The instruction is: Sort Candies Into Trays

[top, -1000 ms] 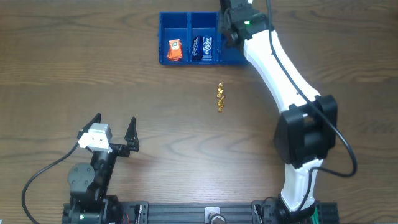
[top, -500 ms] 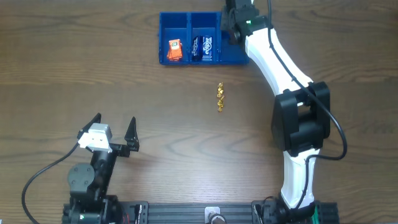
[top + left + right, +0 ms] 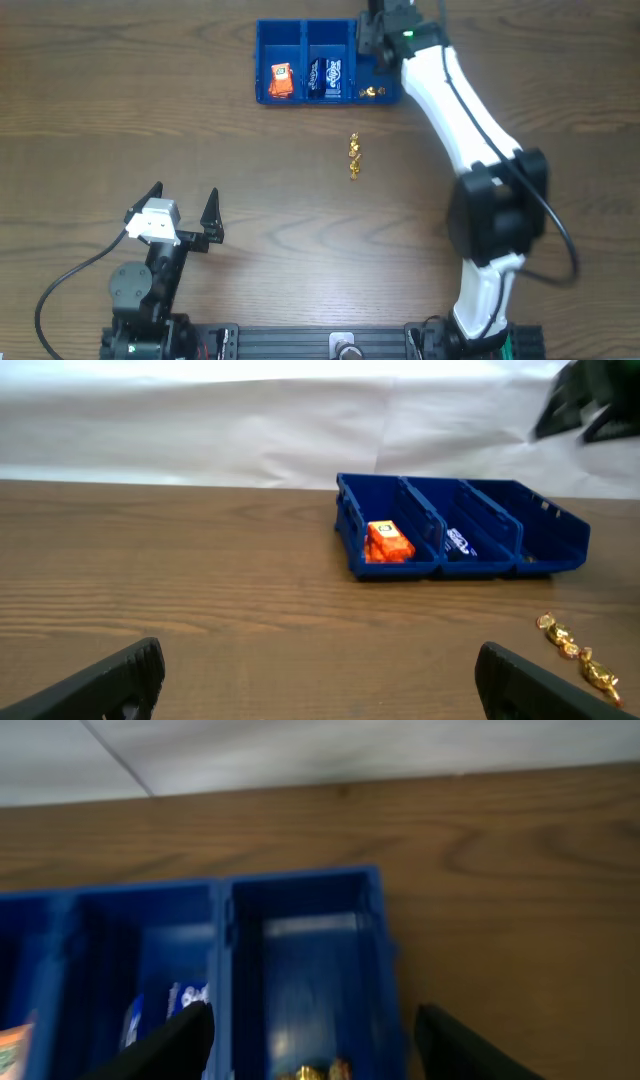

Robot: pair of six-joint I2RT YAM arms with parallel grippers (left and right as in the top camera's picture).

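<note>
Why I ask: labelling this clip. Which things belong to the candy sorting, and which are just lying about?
Job: blue plastic three-compartment tray; orange wrapped candy; dark blue wrapped candy; one gold foil candy inside it; loose gold foil candies.
Other: brown wooden table; white backdrop.

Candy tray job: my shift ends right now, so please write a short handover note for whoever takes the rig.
Left gripper: open, empty, over the table near its base.
Right gripper: open, empty, above the blue tray, over its right compartment.
Done: orange candy in the left compartment, dark blue candy in the middle, one gold candy in the right.
Left: loose gold candies on the table between tray and arms; they probably belong in the right compartment.
</note>
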